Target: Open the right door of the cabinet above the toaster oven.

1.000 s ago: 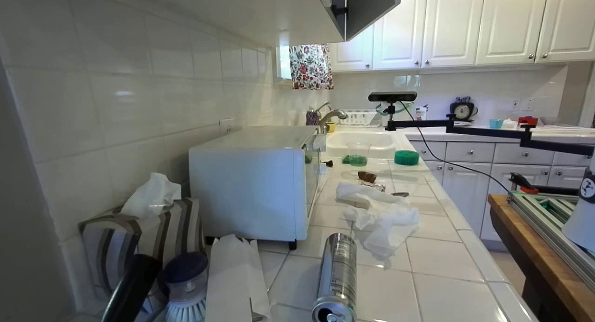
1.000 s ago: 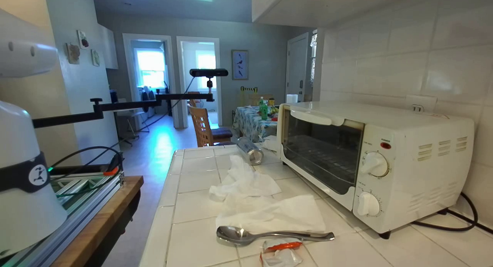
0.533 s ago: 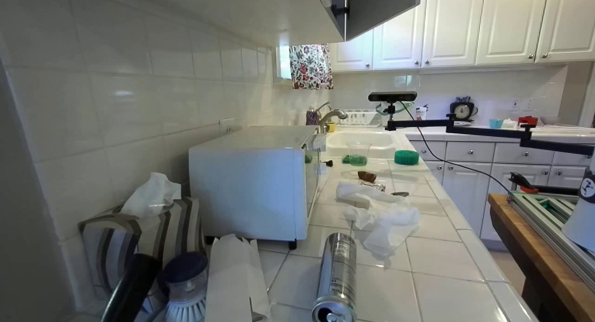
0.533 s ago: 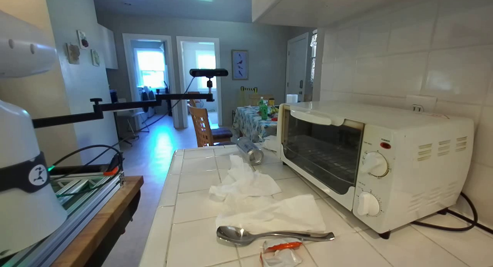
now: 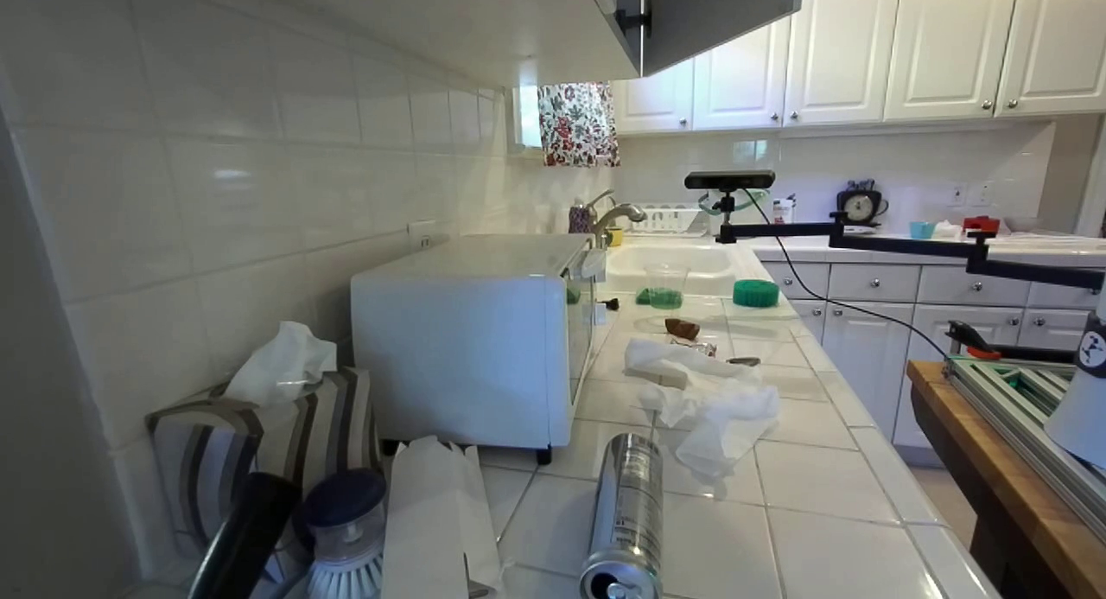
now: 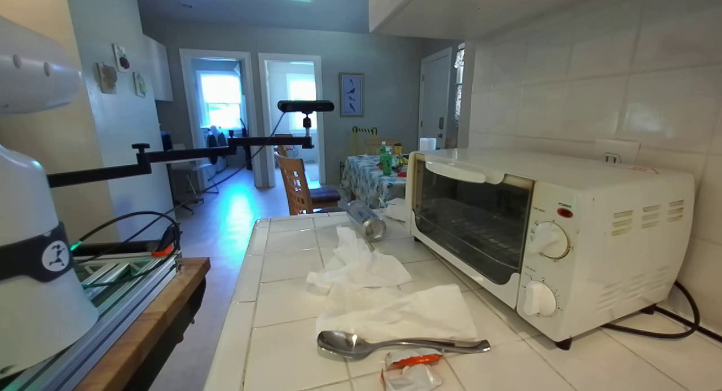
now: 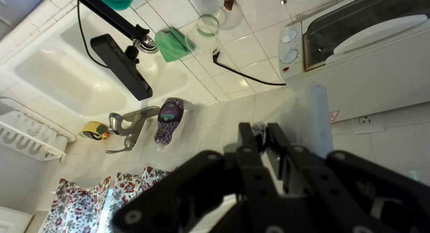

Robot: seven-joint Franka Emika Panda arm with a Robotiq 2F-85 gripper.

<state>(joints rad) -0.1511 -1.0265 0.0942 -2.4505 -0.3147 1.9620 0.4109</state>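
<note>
The right door [image 5: 717, 20] of the cabinet [image 5: 484, 28] is seen at the top of an exterior view, swung outward on its hinge, with its upper part cut off. The cabinet's underside is shown in both exterior views. In the wrist view a small, shiny greyish knob [image 7: 259, 131] is held by the hand [image 7: 259, 125], whose fingers are brought narrowly together around it; just beside them a pale, blurred panel is shown, apparently the door's. How the knob is joined to it cannot be told. Beneath the cabinet, the toaster oven [image 5: 458, 348] is set on the white tiled worktop [image 5: 829, 478], its glass front closed. Before it, crumpled white paper [image 6: 361, 267] is spread, with a spoon [image 6: 350, 347] and a torn wrapper [image 6: 414, 374] placed near. A silver can [image 5: 628, 504] is laid on its side near one end of the oven, and a striped tissue box [image 5: 294, 426] is set by the wall. Past the opposite end a sink [image 7: 84, 85] is let into the worktop.
</note>
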